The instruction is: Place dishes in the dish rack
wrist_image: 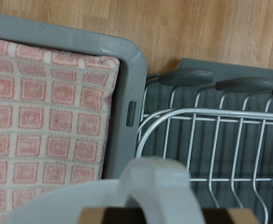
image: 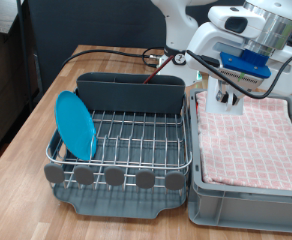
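The silver wire dish rack (image: 126,140) sits on its dark grey tray, with a tall grey caddy (image: 131,92) at the back. A bright-blue plate (image: 74,125) stands upright in the rack at the exterior view's left. A reddish-brown spoon handle (image: 152,62) sticks up from the caddy. My gripper (image: 226,92) hangs over the pink checked cloth (image: 251,135), just right of the rack, shut on the small white cup (image: 226,98). In the wrist view the cup (wrist_image: 160,182) fills the space in my gripper (wrist_image: 171,215), above the crate rim (wrist_image: 99,42) and the rack wires (wrist_image: 221,140).
The grey crate (image: 241,208) holding the cloth stands against the rack's right side. Round grey tabs (image: 114,177) line the rack's front. Black cables (image: 106,50) trail across the wooden table behind the caddy. A dark cabinet stands at the far left.
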`<move>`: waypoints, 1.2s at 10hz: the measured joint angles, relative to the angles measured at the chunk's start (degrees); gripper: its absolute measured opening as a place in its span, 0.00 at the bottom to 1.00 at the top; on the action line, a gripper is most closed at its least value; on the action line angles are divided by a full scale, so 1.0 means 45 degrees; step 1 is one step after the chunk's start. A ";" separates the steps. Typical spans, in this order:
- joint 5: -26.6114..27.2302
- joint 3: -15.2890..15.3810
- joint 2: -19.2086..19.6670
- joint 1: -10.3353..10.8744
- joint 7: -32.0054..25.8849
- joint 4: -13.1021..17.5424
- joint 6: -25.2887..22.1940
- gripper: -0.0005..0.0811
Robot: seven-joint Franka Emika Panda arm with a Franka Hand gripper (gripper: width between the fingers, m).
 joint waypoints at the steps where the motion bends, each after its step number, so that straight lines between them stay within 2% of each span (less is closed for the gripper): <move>1: -0.0082 -0.0006 0.0000 0.0001 0.0000 -0.0002 -0.0001 0.09; 4: -0.0452 -0.0170 0.0127 -0.0003 -0.0270 0.0329 0.0126 0.09; 7: -0.0461 -0.0414 0.0796 -0.0040 -0.0640 0.1207 0.0208 0.09; 12: 0.0022 -0.0480 0.2272 -0.0487 -0.1384 0.2739 -0.0030 0.09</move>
